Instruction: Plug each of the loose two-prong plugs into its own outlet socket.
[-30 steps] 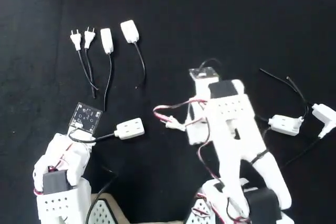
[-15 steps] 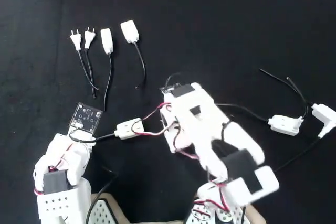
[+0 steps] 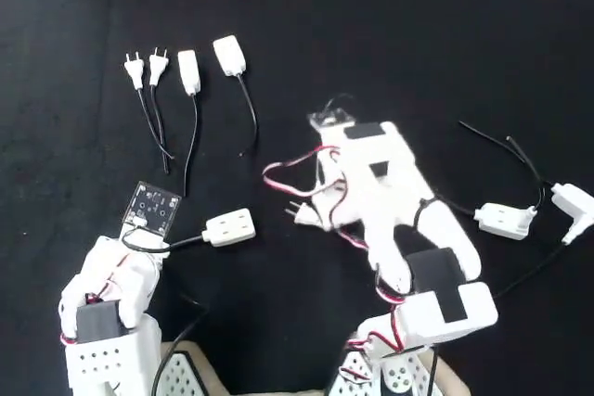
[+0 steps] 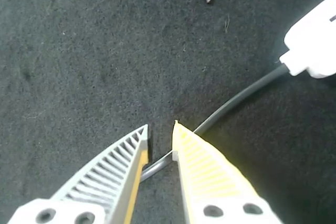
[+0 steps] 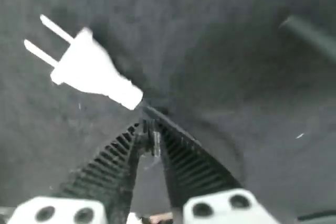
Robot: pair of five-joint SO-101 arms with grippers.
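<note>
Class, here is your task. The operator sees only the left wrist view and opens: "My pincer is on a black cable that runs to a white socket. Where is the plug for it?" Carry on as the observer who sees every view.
Observer: In the high view, the white two-prong plug is just right of the white plastic outlet socket, apart from it.
Operator: Which way do its prongs point?
Observer: Toward the socket.
Operator: What holds it?
Observer: The right pincer is shut on the thin black cord just behind the plug's body.
</note>
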